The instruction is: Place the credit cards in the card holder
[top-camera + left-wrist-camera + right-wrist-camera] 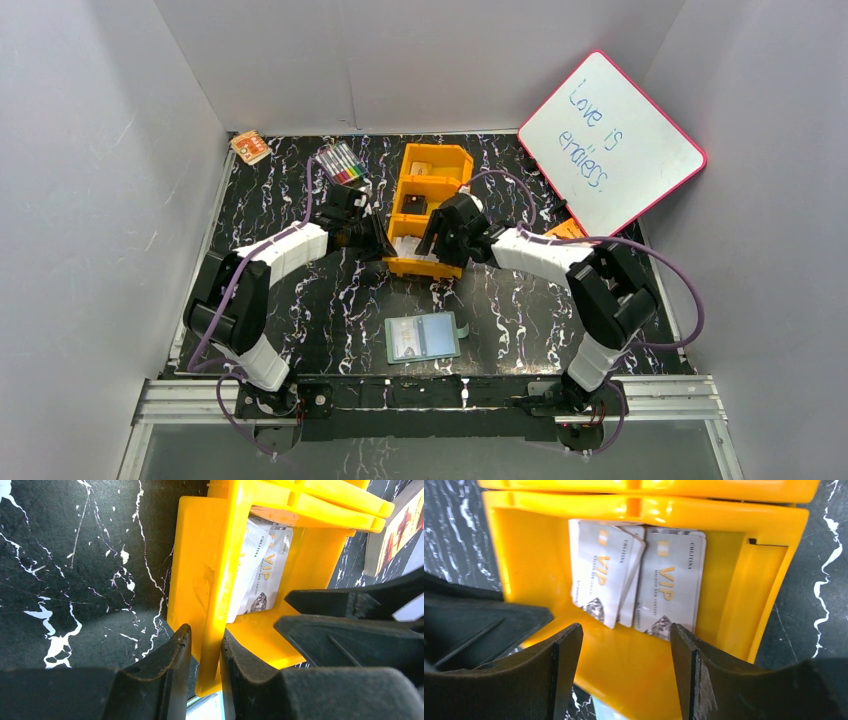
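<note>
The orange tray's [524, 555] wall is pinched by the left gripper [206, 640]; the right gripper [624, 635] is closing over the credit cards [639, 580] overlapped in its robot-side compartment. The card holder [422, 337] is laid near that end, apart from the tray. Two cards could easily get lifted together, since they're overlapped.

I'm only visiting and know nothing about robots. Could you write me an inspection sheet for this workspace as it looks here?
Surface: black table with white marble veins.
Job's things: credit cards overlap in the near compartment of the orange tray; card holder lies open near the arm bases, apart from the tray.
Clutter: marker pack, small orange packet, tilted whiteboard reading "Love is endless".
Grippers: left gripper astride the tray's wall, grip unclear; right gripper open over the cards.
Cables: purple cables loop beside both arms.
Surroundings: grey walls on three sides.
</note>
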Robot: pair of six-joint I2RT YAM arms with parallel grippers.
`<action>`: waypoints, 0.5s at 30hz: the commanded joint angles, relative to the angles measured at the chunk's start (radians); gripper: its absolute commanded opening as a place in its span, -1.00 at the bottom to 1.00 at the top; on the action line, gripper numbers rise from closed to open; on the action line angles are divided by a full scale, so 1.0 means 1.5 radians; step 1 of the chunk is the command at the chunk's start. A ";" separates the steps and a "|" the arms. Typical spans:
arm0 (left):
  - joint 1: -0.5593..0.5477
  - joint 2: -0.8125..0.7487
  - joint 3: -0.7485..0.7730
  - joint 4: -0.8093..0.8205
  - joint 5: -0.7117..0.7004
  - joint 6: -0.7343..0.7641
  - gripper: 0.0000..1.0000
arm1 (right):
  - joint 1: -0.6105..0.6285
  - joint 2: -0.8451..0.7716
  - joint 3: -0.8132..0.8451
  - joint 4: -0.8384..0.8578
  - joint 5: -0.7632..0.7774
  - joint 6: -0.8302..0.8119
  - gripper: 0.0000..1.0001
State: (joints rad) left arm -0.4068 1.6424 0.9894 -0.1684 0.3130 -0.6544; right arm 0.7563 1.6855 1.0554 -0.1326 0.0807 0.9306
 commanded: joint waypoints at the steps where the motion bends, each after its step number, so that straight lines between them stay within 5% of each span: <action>1: 0.003 -0.022 -0.008 -0.044 0.027 -0.003 -1.00 | -0.005 0.034 0.025 0.019 -0.049 -0.018 0.44; 15: 0.003 -0.033 -0.032 -0.024 0.086 0.010 -1.00 | -0.001 0.100 0.034 0.070 -0.129 0.016 0.36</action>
State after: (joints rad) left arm -0.4053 1.6302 0.9722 -0.1646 0.3515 -0.6201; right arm 0.7406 1.8076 1.0840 -0.0830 -0.0639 0.9272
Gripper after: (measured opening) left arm 0.227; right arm 0.707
